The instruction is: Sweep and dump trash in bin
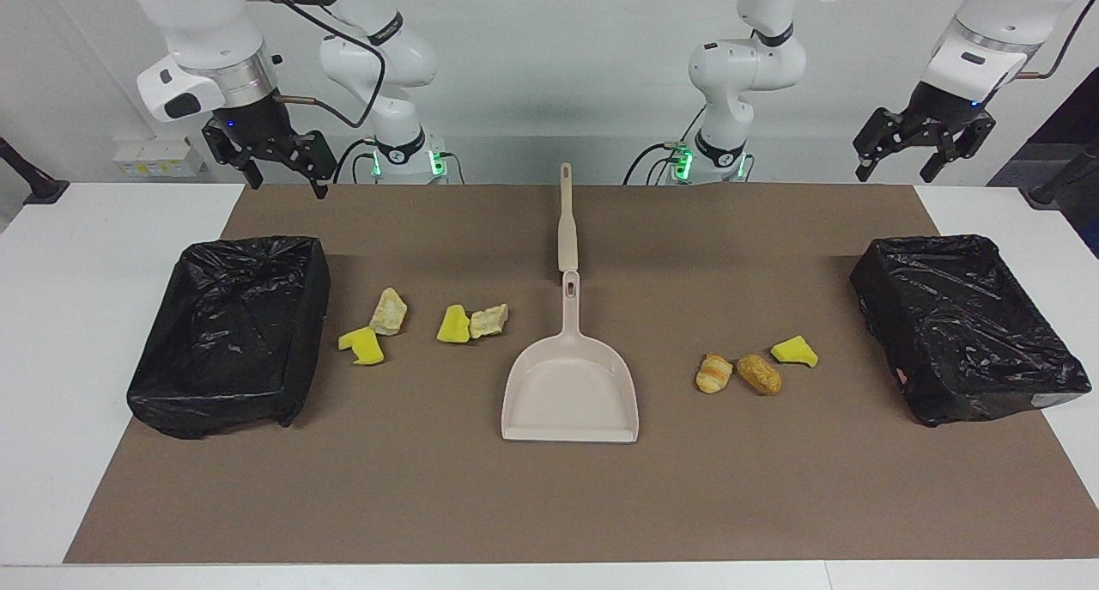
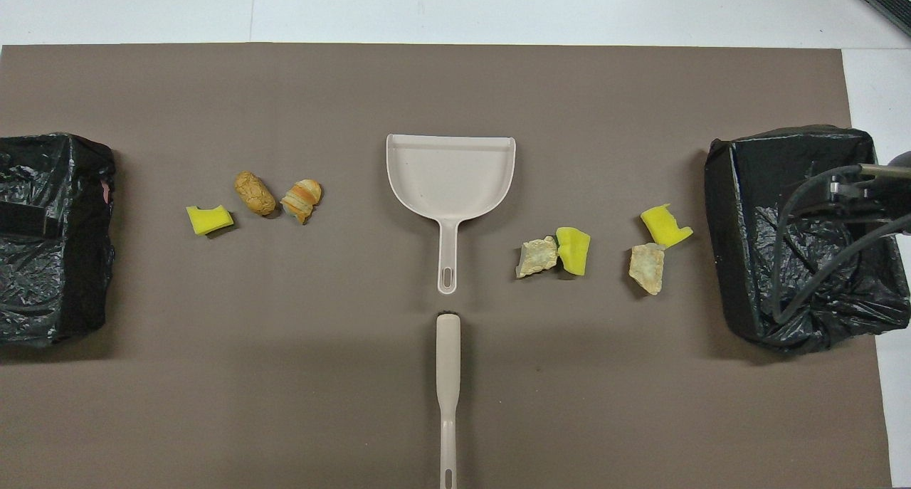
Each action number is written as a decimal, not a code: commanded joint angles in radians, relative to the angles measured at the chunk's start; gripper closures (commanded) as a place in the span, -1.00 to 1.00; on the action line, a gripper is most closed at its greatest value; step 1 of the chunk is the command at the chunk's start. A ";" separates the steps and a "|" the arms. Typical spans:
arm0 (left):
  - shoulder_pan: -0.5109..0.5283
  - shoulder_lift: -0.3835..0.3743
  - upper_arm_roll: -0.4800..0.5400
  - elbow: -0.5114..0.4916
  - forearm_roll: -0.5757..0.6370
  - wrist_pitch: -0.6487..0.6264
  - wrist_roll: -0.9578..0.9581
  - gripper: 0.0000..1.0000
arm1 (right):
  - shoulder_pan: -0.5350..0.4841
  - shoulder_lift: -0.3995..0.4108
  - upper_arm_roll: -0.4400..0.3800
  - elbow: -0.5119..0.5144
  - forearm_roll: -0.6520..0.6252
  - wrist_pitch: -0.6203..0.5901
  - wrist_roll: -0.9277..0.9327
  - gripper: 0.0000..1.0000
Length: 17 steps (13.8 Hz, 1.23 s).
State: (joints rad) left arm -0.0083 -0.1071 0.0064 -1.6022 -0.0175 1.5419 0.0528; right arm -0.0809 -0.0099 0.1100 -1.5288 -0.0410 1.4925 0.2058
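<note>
Meanwhile both hands, left [image 1: 923,152] and right [image 1: 273,162], hang open above the bench's [image 1: 103,221] two ends, well apart from the trash [image 1: 427,323].

clear: bare mat [image 1: 549,504] | blocking: dustpan [image 1: 571,392] mid-table, trash [image 1: 464,324] flanking

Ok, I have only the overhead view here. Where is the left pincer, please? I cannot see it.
Observer: The left pincer hangs raised at its own end of the table, open and holding nothing.
Operator: And the right pincer? I see only cables over a bin.
Observer: The right pincer is also open and empty, up in the air by that black-lined bin, touching nothing.
Operator: Where does the brush handle end?
Observer: The brush reaches just past the mat's edge toward the robots, and nothing touches it.
</note>
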 commanded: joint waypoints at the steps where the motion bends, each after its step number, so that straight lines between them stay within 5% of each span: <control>1: -0.007 -0.005 0.001 -0.002 0.005 -0.020 0.004 -1.00 | -0.010 -0.022 0.002 -0.033 0.021 0.020 0.014 -1.00; 17: -0.044 -0.052 -0.013 -0.074 -0.006 -0.023 -0.001 -1.00 | 0.006 -0.012 0.003 -0.024 0.021 0.022 0.010 -1.00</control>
State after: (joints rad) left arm -0.0358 -0.1273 -0.0169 -1.6418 -0.0198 1.5215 0.0519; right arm -0.0758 -0.0099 0.1102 -1.5327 -0.0405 1.4925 0.2058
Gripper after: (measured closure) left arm 0.000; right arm 0.000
